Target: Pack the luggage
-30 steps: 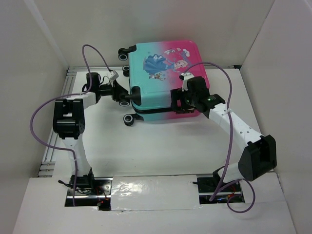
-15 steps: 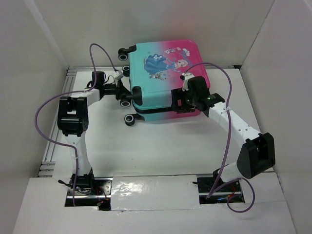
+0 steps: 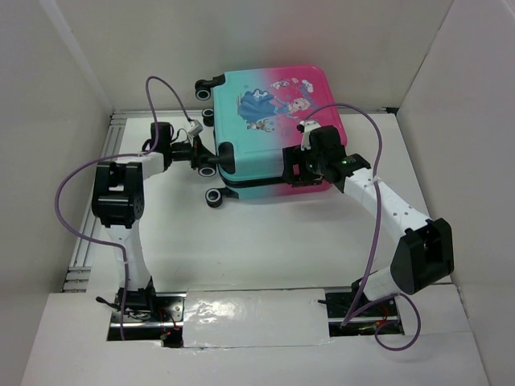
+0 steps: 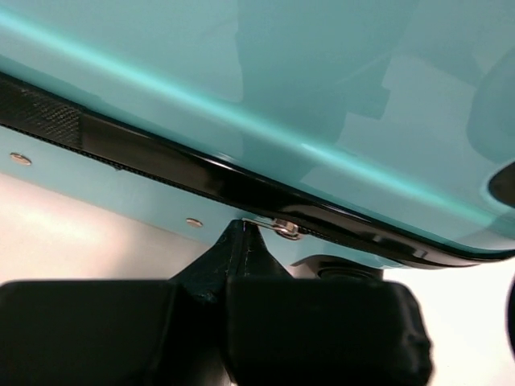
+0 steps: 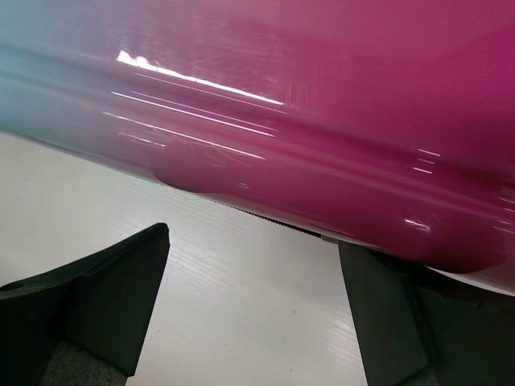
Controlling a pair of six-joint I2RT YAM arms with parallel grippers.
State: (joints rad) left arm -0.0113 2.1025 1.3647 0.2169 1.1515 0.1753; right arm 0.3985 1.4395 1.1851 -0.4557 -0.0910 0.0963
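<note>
Luggage (image 4: 322, 96) touches closed left fingers (image 4: 241, 251); spread right fingers (image 5: 96, 297) sit just beside it.

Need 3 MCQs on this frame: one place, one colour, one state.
1. Where is the left tool?
A. at the zipper, teal end of the suitcase
B. on the pink end
C. parked by its base

2. Main shell colour facing the right tool?
A. teal
B. pink
C. grey

3. The suitcase is:
A. open flat
B. standing upright
C. closed, lying flat

Answers:
1 A, the left wrist view shows teal shell and the black zipper line.
2 B, pink fills most of the right wrist view.
3 C, the top view shows the printed side up, halves together.
</note>
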